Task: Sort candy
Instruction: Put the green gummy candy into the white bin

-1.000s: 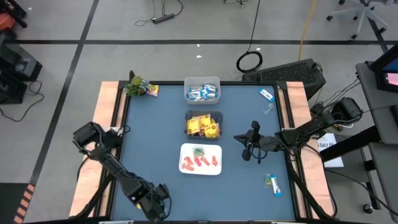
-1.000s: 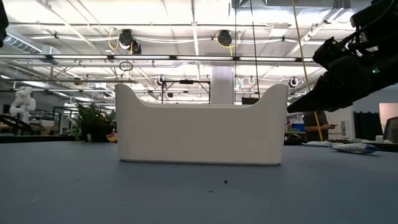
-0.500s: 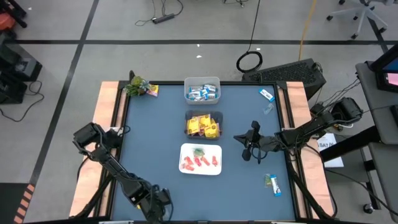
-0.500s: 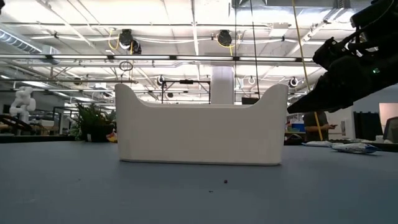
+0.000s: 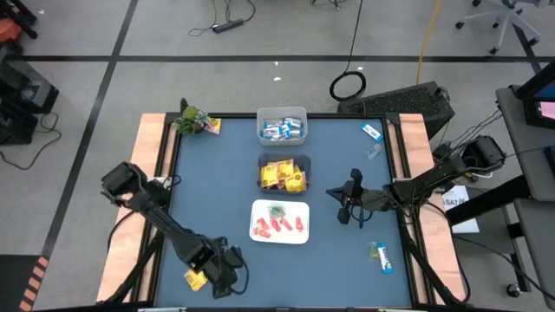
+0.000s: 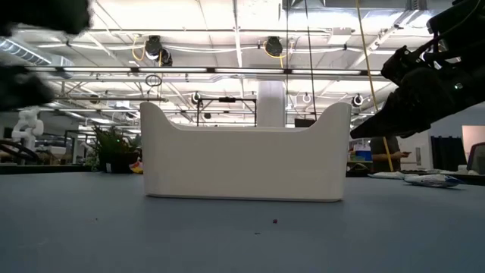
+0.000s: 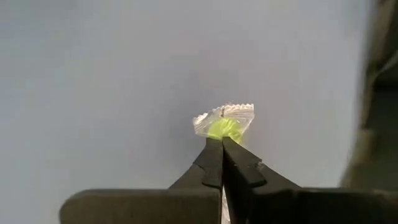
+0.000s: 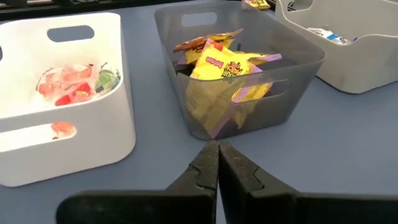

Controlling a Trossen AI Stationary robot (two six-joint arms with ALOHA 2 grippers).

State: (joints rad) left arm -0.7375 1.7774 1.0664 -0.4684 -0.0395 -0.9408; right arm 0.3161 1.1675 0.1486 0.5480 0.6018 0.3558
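Carrying is the step in hand: the left gripper (image 7: 222,142), jaws closed on a green candy (image 7: 224,124) at the worktop's (image 5: 217,173) near left, next calls for a move to the white bin (image 5: 279,222); the right gripper (image 5: 343,203) waits closed.

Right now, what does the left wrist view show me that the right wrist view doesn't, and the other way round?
Only the left wrist view shows the left hand shut on a small clear-wrapped green candy over bare blue table.

Only the right wrist view shows the bins: a white bin with red and green candies, a grey bin holding yellow packets, and a further white bin. The right hand is shut and empty.

Both show a closed pair of dark fingers over the blue table.
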